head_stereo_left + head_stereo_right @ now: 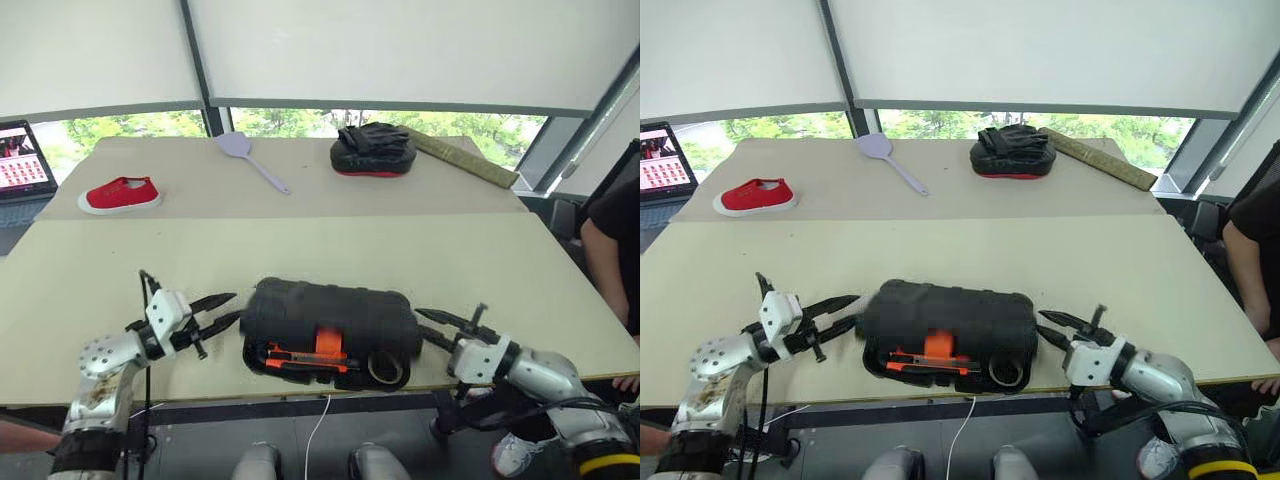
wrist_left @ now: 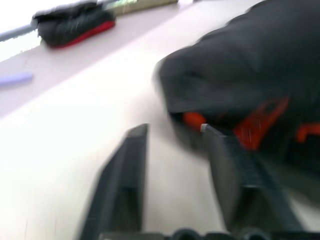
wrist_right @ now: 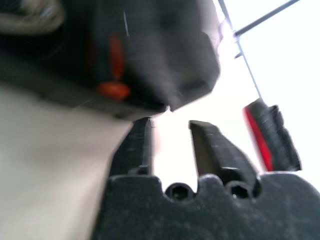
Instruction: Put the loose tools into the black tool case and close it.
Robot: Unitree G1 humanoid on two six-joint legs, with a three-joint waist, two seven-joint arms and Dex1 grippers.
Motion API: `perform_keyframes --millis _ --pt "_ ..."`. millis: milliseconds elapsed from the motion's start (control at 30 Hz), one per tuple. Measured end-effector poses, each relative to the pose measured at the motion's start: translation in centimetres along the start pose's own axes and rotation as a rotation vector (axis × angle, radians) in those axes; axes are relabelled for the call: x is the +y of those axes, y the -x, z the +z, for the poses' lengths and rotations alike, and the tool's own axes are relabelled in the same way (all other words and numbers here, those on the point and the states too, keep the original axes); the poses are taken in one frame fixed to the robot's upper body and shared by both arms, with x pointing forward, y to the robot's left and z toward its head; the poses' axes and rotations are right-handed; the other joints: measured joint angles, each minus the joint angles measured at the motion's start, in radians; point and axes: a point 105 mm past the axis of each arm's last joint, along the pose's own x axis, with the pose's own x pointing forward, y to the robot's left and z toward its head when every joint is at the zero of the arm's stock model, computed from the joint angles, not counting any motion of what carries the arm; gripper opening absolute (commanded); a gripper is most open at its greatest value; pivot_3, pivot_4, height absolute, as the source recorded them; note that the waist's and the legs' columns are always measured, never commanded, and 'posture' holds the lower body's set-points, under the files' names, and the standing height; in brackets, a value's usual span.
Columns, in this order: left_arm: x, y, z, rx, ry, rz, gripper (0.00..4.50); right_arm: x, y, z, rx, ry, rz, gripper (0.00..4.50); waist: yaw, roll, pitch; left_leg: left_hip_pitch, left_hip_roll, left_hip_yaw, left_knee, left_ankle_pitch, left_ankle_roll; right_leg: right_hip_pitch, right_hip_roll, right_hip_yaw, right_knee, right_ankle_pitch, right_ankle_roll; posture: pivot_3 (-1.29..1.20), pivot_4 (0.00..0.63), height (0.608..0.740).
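Note:
The black tool case [image 1: 330, 312] lies at the table's front edge. Its lid is down low over the base, leaving a gap at the front. Through that gap I see orange-and-black loose tools [image 1: 300, 358], an orange latch [image 1: 330, 343] and a dark tape ring [image 1: 386, 369]. My left gripper [image 1: 228, 308] is open just off the case's left end, pointing at it. My right gripper [image 1: 425, 322] is open just off the right end. In the left wrist view the fingers [image 2: 125, 185] stand apart in front of the case [image 2: 240, 75]; nothing is between them.
On the far table are a red shoe [image 1: 120, 194], a lilac spatula [image 1: 250, 158], a black-and-red mitt [image 1: 373, 150] and a long olive bar [image 1: 465, 158]. A laptop [image 1: 22, 160] stands far left. A person [image 1: 615, 240] sits at the right. A white cable [image 1: 320, 425] hangs below the front edge.

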Motion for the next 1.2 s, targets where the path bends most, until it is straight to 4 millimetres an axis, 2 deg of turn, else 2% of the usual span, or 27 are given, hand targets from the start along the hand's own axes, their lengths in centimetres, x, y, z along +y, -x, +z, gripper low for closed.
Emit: perform_keyframes --millis 33,100,133,167,233,267,367,433,467,533,667,767,867,933,1033,1100,1200 --pt "0.3 0.3 0.0 0.008 -0.004 0.013 3.3 -0.1 0.1 0.0 0.001 0.002 -0.005 3.03 0.001 0.0 0.0 0.0 0.0 0.0 0.0 0.0 0.0 0.0 0.0 0.0 0.0 0.0 0.0 0.0 0.15 0.74" --pt "0.8 0.6 0.0 0.018 -0.005 0.034 3.3 -0.3 0.4 0.1 0.004 -0.012 -0.014 3.03 0.003 0.0 0.0 0.0 0.0 0.001 0.0 0.0 0.0 0.0 0.0 0.001 0.0 0.0 0.0 0.0 0.15 0.74" --pt "1.6 0.8 -0.2 0.037 0.016 0.058 3.3 -0.5 1.3 0.1 0.019 -0.079 -0.021 2.87 0.007 0.0 0.0 0.0 0.0 0.001 0.0 0.0 0.0 0.0 0.0 0.001 0.0 0.001 0.0 0.0 0.15 0.74" --pt "2.0 1.0 -0.3 0.046 0.026 0.072 3.03 -0.6 1.8 0.1 0.03 -0.113 -0.017 2.58 0.009 0.0 0.0 0.0 0.001 0.001 0.0 0.0 0.0 0.0 0.0 0.001 0.0 0.001 0.0 0.0 0.15 0.74" --pt "2.9 0.5 0.1 0.041 0.037 0.08 2.54 -0.5 2.9 0.3 0.048 -0.287 0.003 2.01 0.013 -0.001 0.0 -0.001 0.001 0.001 0.0 0.0 0.0 0.0 0.0 0.001 0.0 0.003 -0.002 0.0 0.15 0.74" --pt "3.2 0.1 0.4 0.036 0.042 0.078 2.13 -0.4 3.2 0.7 0.043 -0.368 0.021 1.69 0.015 -0.001 0.0 -0.001 0.001 0.001 0.001 0.0 0.0 0.0 0.0 0.001 0.0 0.003 -0.002 0.0 0.15 0.74" --pt "4.7 -2.1 1.9 0.012 0.036 0.067 1.09 1.0 4.1 3.2 0.01 -0.58 0.179 0.67 0.022 -0.002 -0.001 -0.001 0.002 0.001 0.001 0.0 0.0 0.001 0.001 0.001 -0.001 0.003 0.0 0.0 0.15 0.74" --pt "5.0 -3.4 2.4 0.014 0.028 0.046 0.38 1.8 4.4 4.4 0.003 -0.646 0.27 0.04 0.023 -0.002 -0.001 -0.001 0.001 0.001 0.002 0.0 0.0 0.001 0.001 0.001 -0.001 0.0 0.005 0.0 0.15 0.74" --pt "5.1 -4.3 2.5 0.02 0.025 0.021 0.04 2.7 4.7 5.1 0.012 -0.678 0.333 0.0 0.024 -0.002 -0.001 -0.001 0.001 0.001 0.002 0.0 0.0 0.001 0.001 0.001 -0.001 0.0 0.005 0.0 0.15 0.74" --pt "4.9 -6.1 2.5 0.034 0.025 -0.022 0.04 3.9 4.7 6.5 0.007 -0.717 0.427 0.0 0.024 -0.004 -0.001 -0.001 0.002 0.001 0.002 0.0 0.0 0.0 0.002 0.001 -0.001 0.0 0.005 0.0 0.15 0.74" --pt "4.3 -8.8 2.0 0.088 0.031 -0.112 0.04 4.1 3.0 8.5 -0.059 -0.743 0.445 0.0 0.019 -0.005 -0.001 -0.003 0.002 0.001 0.003 0.0 0.0 -0.002 0.003 0.001 -0.001 0.0 0.006 0.0 0.15 0.74" --pt "4.1 -10.0 1.8 0.122 0.041 -0.172 0.04 3.9 1.0 10.1 -0.121 -0.757 0.462 0.0 0.017 -0.007 -0.001 -0.004 0.003 0.001 0.003 0.0 0.0 -0.003 0.004 0.002 -0.001 0.0 0.006 0.0 0.15 0.74" --pt "4.0 -10.2 1.3 0.15 0.054 -0.203 0.04 3.6 -0.4 10.7 -0.159 -0.762 0.439 0.0 0.014 -0.009 -0.001 -0.005 0.003 0.001 0.003 0.0 0.0 -0.004 0.005 0.002 -0.001 0.0 0.006 0.0 0.15 0.74" --pt "3.5 -10.2 1.0 0.161 0.067 -0.243 0.04 2.6 -1.7 10.1 -0.163 -0.723 0.384 0.0 0.01 -0.009 -0.001 -0.007 0.003 0.001 0.005 0.0 0.0 -0.005 0.005 0.002 -0.001 0.002 0.006 0.0 0.15 0.74" --pt "3.5 -9.7 0.9 0.168 0.07 -0.258 0.04 1.3 -3.1 7.8 -0.112 -0.659 0.314 0.0 0.009 -0.01 -0.001 -0.006 0.003 0.001 0.006 0.0 0.0 -0.004 0.005 0.002 -0.001 0.003 0.006 0.0 0.15 0.74" --pt "3.8 -8.8 0.8 0.169 0.075 -0.251 0.04 0.1 -4.2 5.8 -0.066 -0.637 0.23 0.0 0.006 -0.01 -0.001 -0.006 0.003 0.002 0.006 0.0 0.0 -0.005 0.005 0.002 -0.001 0.004 0.006 0.0 0.15 0.74" --pt "3.3 -8.1 0.6 0.157 0.095 -0.26 0.04 -1.4 -4.8 3.2 0.009 -0.61 0.159 0.0 0.003 -0.01 -0.001 -0.007 0.003 0.002 0.006 0.0 0.0 -0.005 0.004 0.002 -0.001 0.007 0.001 0.0 0.15 0.74"
